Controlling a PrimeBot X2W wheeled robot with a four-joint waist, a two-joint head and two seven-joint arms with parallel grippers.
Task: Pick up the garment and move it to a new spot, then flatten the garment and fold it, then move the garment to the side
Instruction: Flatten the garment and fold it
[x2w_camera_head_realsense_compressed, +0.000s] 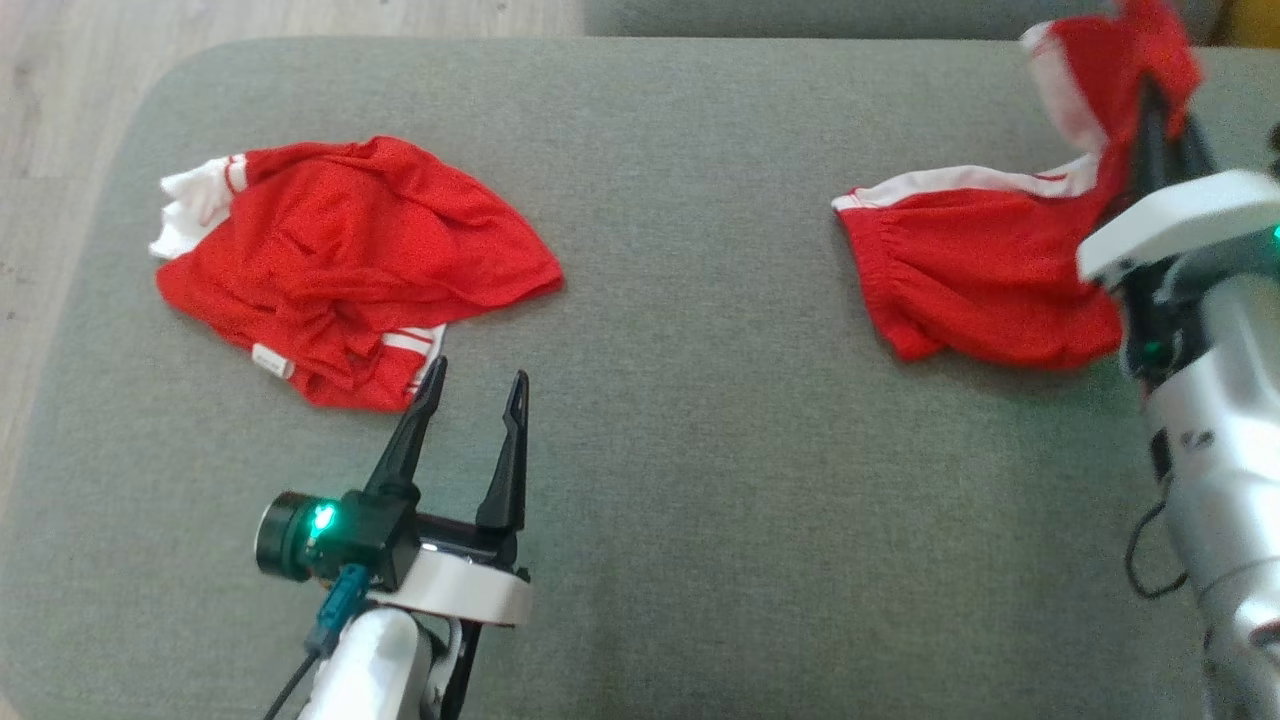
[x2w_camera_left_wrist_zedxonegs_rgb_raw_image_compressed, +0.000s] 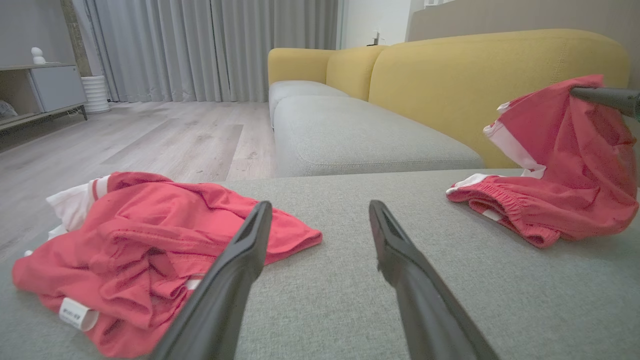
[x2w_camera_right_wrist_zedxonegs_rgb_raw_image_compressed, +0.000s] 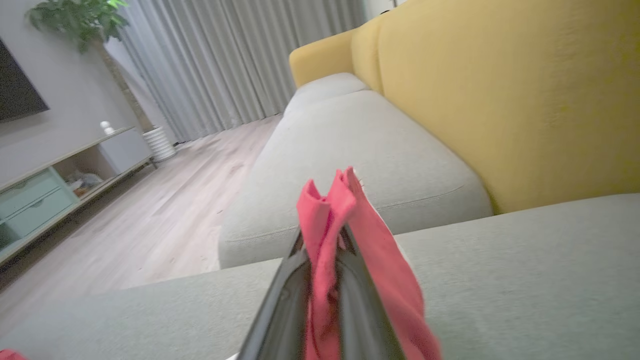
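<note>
Garment (x2w_camera_head_realsense_compressed: 340, 260) loose, 2nd garment (x2w_camera_head_realsense_compressed: 980, 280) in rt jaws

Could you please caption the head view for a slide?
Right gripper, shut, holds one edge of red shorts above grey cushion; open left gripper hovers beside crumpled red garment.

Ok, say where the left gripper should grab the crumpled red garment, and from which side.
On the crumpled red garment, probably the near hem by the white stripes, from the robot's side: folds bunch there, just ahead of the open left gripper.
</note>
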